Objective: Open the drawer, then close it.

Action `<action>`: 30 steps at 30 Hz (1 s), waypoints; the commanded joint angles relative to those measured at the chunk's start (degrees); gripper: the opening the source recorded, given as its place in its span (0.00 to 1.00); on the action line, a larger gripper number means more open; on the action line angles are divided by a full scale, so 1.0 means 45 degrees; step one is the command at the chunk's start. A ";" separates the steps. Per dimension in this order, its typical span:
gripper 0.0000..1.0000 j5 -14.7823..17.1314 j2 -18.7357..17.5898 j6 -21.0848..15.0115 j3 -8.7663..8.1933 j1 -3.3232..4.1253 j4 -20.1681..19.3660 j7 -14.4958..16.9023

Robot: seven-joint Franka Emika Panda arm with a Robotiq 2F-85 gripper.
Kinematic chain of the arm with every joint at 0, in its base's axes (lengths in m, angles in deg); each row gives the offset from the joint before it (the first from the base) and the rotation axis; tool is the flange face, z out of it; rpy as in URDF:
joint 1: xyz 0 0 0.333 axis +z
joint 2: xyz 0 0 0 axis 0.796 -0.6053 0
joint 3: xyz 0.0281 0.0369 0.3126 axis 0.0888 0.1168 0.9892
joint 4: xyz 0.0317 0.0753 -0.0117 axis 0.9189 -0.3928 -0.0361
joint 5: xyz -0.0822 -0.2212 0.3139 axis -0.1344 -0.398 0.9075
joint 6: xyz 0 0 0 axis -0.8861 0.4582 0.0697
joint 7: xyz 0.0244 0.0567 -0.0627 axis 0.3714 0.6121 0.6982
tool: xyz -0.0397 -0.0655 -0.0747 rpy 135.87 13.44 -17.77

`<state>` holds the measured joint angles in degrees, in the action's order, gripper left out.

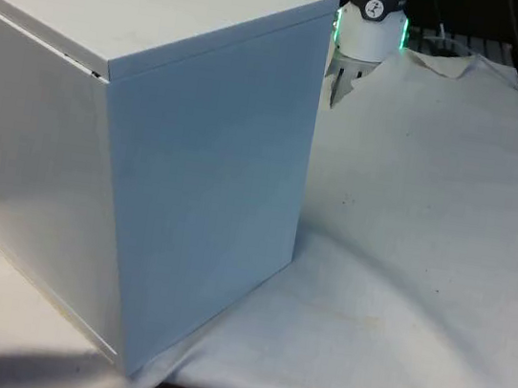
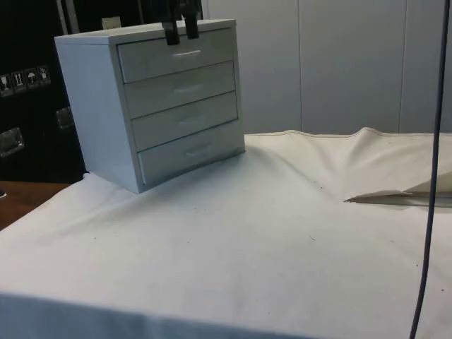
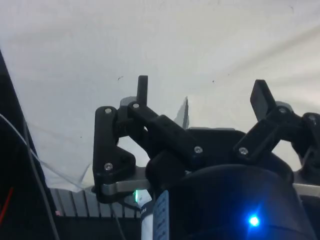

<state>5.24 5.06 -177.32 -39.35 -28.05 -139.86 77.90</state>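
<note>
drawers [image 2: 176, 58] all flush, white chest [image 2: 152, 102]

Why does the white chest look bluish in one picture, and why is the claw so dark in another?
In the front view the chest of drawers turns an unlit side to the camera, so it reads blue-grey, with a shadow at its base. In the side view its drawer fronts are in shade, only the top handle glinting. In the wrist view the claw is silhouetted against the bright cloth.
</note>
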 commanded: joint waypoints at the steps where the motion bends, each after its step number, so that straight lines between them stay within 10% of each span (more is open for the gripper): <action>1: 1.00 0.0000 -0.0025 -0.0051 0.0000 0.0000 0.0000 0.0000; 30: 1.00 -0.1019 0.0738 -0.1681 -0.0280 -0.0051 -0.0980 0.1324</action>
<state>0.83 7.87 -183.97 -40.67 -28.22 -143.70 83.69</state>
